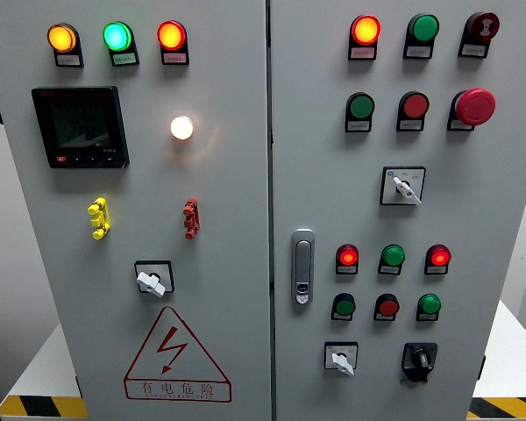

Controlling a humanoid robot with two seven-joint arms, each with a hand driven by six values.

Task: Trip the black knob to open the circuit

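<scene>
The black knob (419,359) sits low on the right cabinet door (508,202), right of the white selector switch (341,358) and below the lowest green button (430,305). Its handle stands roughly upright, long axis vertical. Neither robot hand shows, so their fingers cannot be judged.

I see a cabinet (228,219) of smooth, matt grey painted metal. Its door handle (303,266) looks like polished chrome. The black knob (419,359) appears to be matt plastic, the red mushroom button (475,106) glossy plastic. The meter screen (81,127) is dark and shiny, and the warning label (177,357) looks like a smooth printed sticker.
</scene>
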